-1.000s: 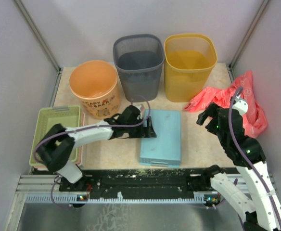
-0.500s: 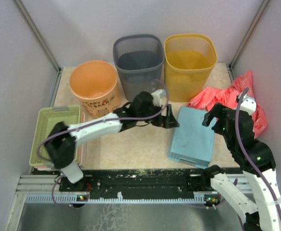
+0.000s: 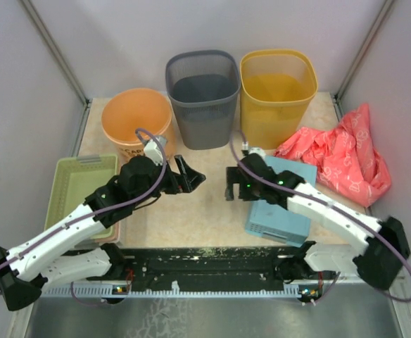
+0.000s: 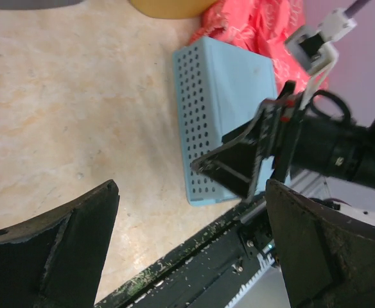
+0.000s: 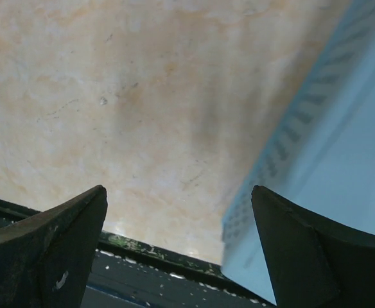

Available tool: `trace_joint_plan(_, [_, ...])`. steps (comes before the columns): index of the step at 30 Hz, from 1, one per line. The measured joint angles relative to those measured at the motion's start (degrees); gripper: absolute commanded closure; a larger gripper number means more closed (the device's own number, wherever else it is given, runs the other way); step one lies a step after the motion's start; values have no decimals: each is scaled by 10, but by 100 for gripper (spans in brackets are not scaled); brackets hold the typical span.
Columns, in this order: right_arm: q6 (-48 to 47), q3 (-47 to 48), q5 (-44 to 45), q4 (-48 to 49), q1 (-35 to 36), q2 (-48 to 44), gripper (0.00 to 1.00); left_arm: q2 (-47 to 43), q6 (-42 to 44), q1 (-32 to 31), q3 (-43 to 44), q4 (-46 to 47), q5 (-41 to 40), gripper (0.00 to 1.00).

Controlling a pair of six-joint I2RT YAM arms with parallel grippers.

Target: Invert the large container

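Left fingers [image 3: 189,177] back off blue container [image 3: 270,216], right arm [image 3: 321,209] outstretched across it

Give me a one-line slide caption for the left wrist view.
Open left pincer faces the right pincer beside the blue container.

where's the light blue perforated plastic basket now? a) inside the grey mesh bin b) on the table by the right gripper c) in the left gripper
b: the light blue perforated plastic basket lies on the table, beside the open right gripper.
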Motion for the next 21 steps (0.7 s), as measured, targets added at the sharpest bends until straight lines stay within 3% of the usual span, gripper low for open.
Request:
trace_joint_plan(5, [32, 10, -24, 63, 39, 136, 2, 15, -2, 0, 0, -31, -23, 1])
trace_joint_plan(10, [63, 0, -15, 64, -2, 158, 1, 19, -2, -1, 0, -45, -26, 1])
trace_joint_plan(16, [86, -91, 7, 39, -179, -2, 2, 20, 15, -2, 0, -46, -23, 1])
trace_joint_plan(21, [65, -94, 12, 18, -210, -104, 2, 30, 35, -2, 0, -38, -15, 1])
